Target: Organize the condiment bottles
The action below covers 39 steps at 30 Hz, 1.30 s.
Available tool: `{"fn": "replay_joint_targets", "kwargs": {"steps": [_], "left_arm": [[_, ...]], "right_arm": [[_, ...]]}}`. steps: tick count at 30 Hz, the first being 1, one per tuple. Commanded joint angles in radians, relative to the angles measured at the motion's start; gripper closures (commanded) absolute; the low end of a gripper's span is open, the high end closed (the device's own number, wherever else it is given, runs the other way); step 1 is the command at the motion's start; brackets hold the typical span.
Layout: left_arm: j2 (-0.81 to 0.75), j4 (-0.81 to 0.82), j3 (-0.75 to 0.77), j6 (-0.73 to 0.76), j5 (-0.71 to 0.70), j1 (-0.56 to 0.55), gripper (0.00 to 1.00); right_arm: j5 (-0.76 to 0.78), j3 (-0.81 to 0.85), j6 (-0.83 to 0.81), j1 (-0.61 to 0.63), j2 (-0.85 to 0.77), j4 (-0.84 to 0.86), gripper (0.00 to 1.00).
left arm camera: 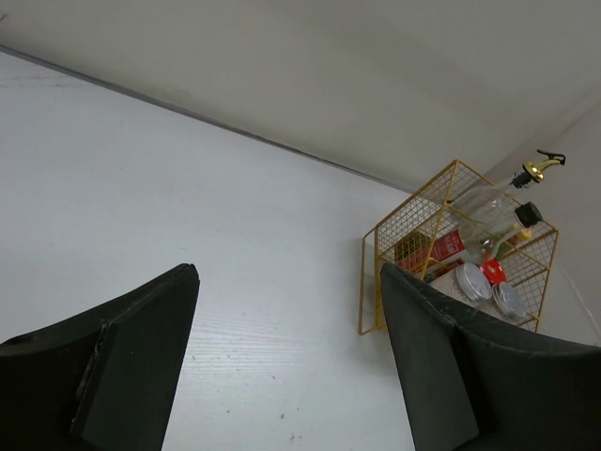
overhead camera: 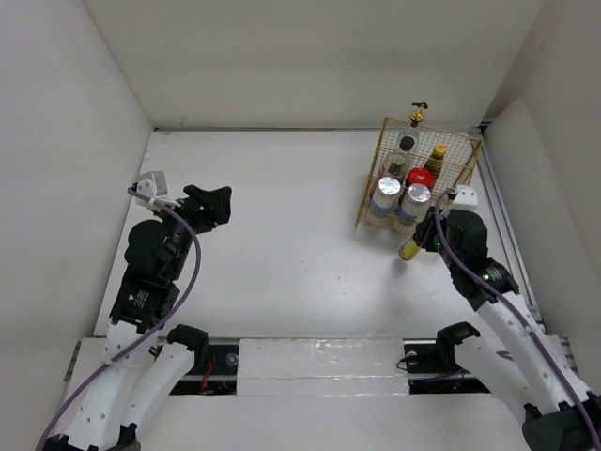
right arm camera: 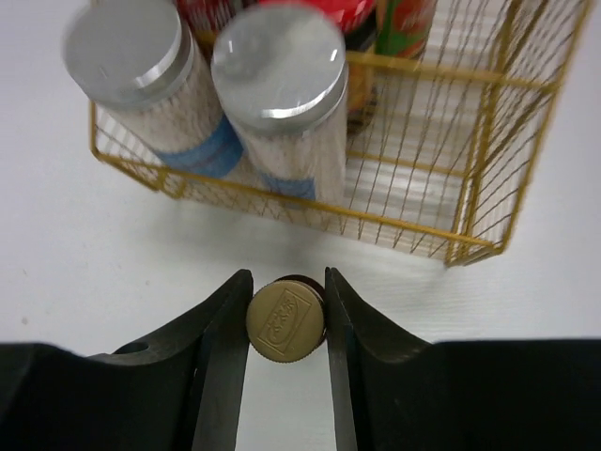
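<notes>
The right gripper (right arm camera: 285,287) is clamped on a gold-capped bottle (right arm camera: 286,322), just outside the near side of the basket (right arm camera: 484,141), where the other bottles (overhead camera: 417,195) stand. The left gripper (left arm camera: 286,282) hangs with jaws wide apart above the table (left arm camera: 141,188), well apart from the basket.

White surface (overhead camera: 282,235), white walls (overhead camera: 310,56). A gold wire basket (left arm camera: 413,221) of fine square mesh. Inside it, a jar (right arm camera: 141,94) and another jar (right arm camera: 282,113), both of pale grains with silver lids and blue label bands. Also a red lid (overhead camera: 423,177) and a gold pump (overhead camera: 418,114). Outside the basket, a bottle (right arm camera: 285,319) with a ridged gold cap. The left end effector (left arm camera: 288,277) and right end effector (right arm camera: 287,274) are black. Purple cables (overhead camera: 192,268).
</notes>
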Motion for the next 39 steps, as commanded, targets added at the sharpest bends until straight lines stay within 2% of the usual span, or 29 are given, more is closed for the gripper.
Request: {"fn": "replay_joint_targets", "kwargs": {"steps": [1,8,16,20,24,30,33,39], "left_arm": [[0.004,0.046,0.009,0.003,0.000,0.005,0.27],[0.004,0.046,0.009,0.003,0.009,0.005,0.27],[-0.006,0.046,0.009,0.003,0.009,0.005,0.27],[0.005,0.046,0.009,0.003,0.020,0.005,0.27],[0.005,0.046,0.009,0.003,0.020,0.005,0.27],[0.014,0.046,0.009,0.003,0.020,0.005,0.27],[0.025,0.046,0.009,0.003,0.020,0.005,0.27],[0.036,0.046,0.009,0.003,0.030,0.005,0.27]], "right_arm": [[0.105,0.132,-0.016,0.007,-0.121,0.054,0.76],[0.266,0.236,-0.036,0.007,-0.074,0.074,0.76],[0.389,0.290,-0.068,-0.005,0.037,0.221,0.76],[0.367,0.290,-0.077,-0.080,0.124,0.281,0.76],[0.274,0.278,-0.067,-0.180,0.228,0.335,0.76],[0.192,0.244,-0.047,-0.225,0.301,0.346,0.76],[0.162,0.221,-0.047,-0.237,0.311,0.346,0.73],[0.133,0.201,-0.016,-0.260,0.371,0.346,0.61]]}}
